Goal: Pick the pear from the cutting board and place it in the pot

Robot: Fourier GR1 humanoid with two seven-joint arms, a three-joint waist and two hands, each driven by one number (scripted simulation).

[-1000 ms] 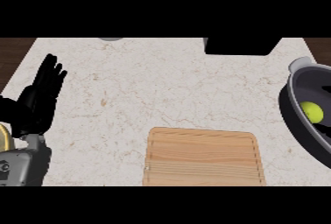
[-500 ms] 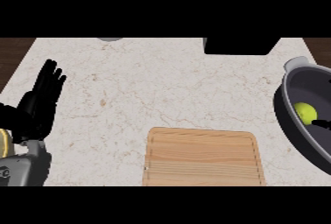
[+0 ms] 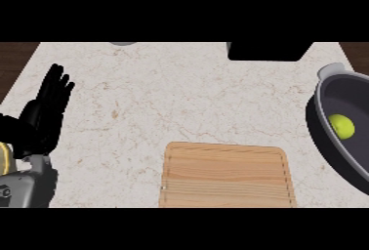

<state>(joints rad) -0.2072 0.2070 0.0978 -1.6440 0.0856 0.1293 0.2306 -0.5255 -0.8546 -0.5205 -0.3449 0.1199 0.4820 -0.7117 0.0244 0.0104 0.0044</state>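
Observation:
The yellow-green pear (image 3: 342, 126) lies inside the dark grey pot (image 3: 333, 146) at the right edge of the head view. The wooden cutting board (image 3: 227, 175) sits at the lower middle with nothing on it. My left hand (image 3: 45, 116) rests open at the left edge, fingers straight and pointing up, far from the board and the pot. My right hand does not show in this view.
A black block (image 3: 268, 51) stands at the back right of the pale marble counter (image 3: 180, 97). A small grey round thing (image 3: 123, 43) peeks in at the back edge. Dark wood floor shows past the counter's left and right corners.
The view has hardly shifted, but the pot and pear sit a little further left. The left hand has hardly moved.

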